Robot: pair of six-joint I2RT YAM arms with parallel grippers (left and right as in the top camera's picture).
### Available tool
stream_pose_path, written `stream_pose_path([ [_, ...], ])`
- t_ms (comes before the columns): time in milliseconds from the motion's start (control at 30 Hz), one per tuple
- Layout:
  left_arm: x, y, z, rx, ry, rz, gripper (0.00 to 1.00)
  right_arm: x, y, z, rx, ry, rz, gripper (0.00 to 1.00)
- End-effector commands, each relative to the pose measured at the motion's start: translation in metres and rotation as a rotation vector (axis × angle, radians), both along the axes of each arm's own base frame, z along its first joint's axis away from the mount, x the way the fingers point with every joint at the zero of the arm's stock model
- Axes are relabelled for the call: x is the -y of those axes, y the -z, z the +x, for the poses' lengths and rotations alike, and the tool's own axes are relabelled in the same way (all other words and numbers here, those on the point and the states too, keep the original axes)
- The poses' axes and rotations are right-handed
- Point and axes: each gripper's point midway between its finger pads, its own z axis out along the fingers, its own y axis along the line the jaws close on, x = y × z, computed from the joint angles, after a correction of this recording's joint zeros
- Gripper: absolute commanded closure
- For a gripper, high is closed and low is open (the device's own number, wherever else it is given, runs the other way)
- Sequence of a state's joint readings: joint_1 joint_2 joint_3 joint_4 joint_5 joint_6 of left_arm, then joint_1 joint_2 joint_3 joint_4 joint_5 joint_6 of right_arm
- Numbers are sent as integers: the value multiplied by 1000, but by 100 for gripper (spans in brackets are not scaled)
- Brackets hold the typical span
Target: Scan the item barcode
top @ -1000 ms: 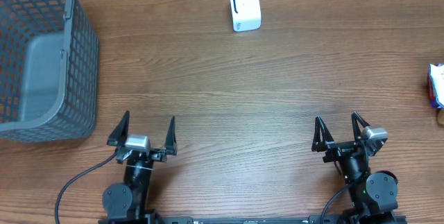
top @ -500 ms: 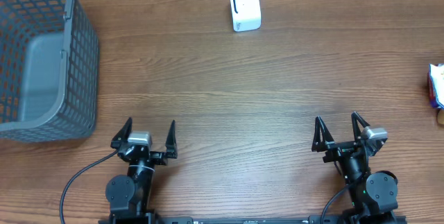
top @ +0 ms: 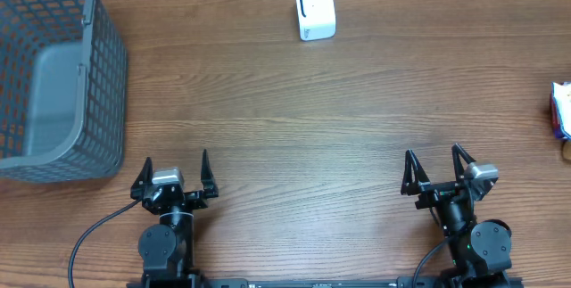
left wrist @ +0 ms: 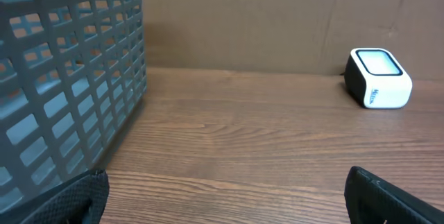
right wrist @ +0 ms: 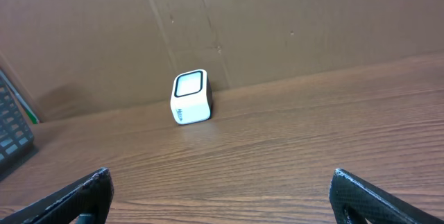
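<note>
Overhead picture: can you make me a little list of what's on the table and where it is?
table: brown wood
basket: grey, far left, nothing seen inside
scanner: white, far edge, near the middle
item: colourful, right edge, mostly cut off
left gripper: open, near edge, holding nothing
right gripper: open, near edge, holding nothing

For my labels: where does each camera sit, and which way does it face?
Overhead: above the table, looking straight down; shows left pincer, right pincer.
Left wrist: low behind the left pincer, facing the back wall, basket; own fingertips at bottom corners.
Right wrist: low behind the right pincer, facing the back wall; own fingertips.
Shared: all see the white scanner.
</note>
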State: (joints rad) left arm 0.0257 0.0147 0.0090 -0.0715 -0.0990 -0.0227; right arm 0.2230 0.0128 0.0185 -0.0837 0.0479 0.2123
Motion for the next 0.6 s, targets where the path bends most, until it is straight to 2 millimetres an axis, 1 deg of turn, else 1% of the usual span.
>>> stream_pose_path([
  [0, -2, -1, -1, 4, -12, 28, 0, 0, 2, 0, 4, 0, -3, 0],
  [167, 1, 0, 0, -1, 18, 23, 0, 0, 2, 0, 4, 0, -3, 0],
  [567, 1, 0, 0, 3, 17, 20, 0, 0, 2, 0, 4, 0, -3, 0],
])
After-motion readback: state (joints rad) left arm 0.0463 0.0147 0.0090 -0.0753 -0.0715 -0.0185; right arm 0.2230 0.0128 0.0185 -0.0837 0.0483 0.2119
